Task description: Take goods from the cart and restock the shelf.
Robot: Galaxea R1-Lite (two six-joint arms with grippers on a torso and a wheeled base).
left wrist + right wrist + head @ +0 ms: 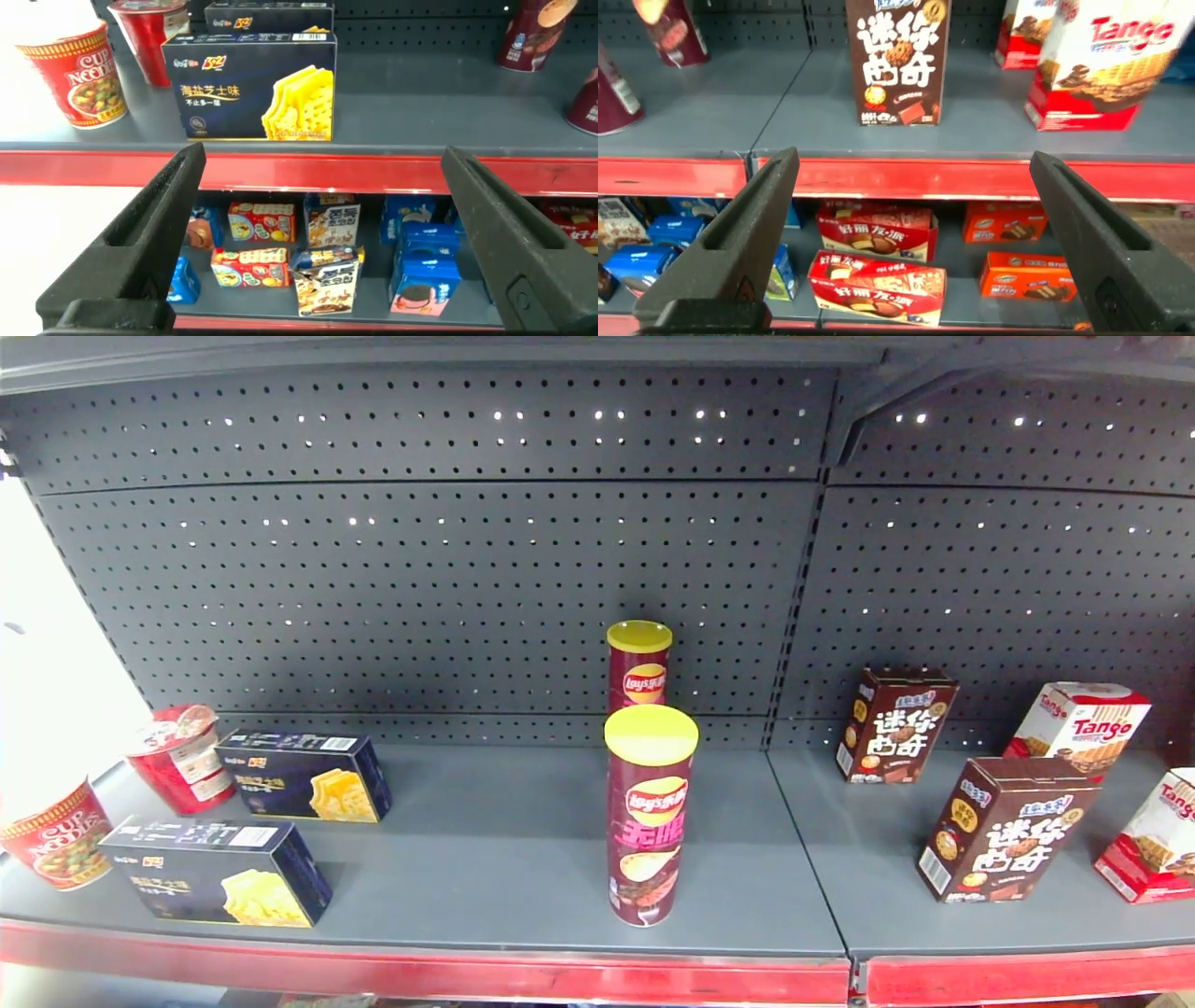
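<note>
Noodle cups: a front noodle cup [51,835] stands at the left end of the shelf [504,840], with a rear red cup [182,758] behind it.
Cracker boxes: a front blue box [219,871] sits just beside the front noodle cup, close to the red lip [467,975]. A rear blue box [308,775] lies farther back, next to the rear red cup.
Left gripper: the left gripper [324,159] is held out in front of the red lip, facing the front blue box. Its two black fingers are spread wide with nothing between them.
Lower shelf, left: under the lip sit blue packs [420,271] and small red-and-yellow boxes [252,266].
Chip cans: a front can [651,812] stands upright mid-shelf, yellow lid on. A rear can [639,665] stands straight behind it, near the pegboard [448,569].
Brown boxes: in the right bay a rear brown box [896,723] stands near the back, and a front brown box [1008,828] stands nearer the lip.
Right gripper: the right gripper [915,161] hangs before the lip, opposite the front brown box. Its fingers are parted wide and hold nothing.
Lower shelf, right: red cake boxes [878,280] and orange boxes [1027,275] lie below.
Wafer boxes: a rear wafer box [1078,728] and a front wafer box [1153,840], both white and red, stand at the far right.
</note>
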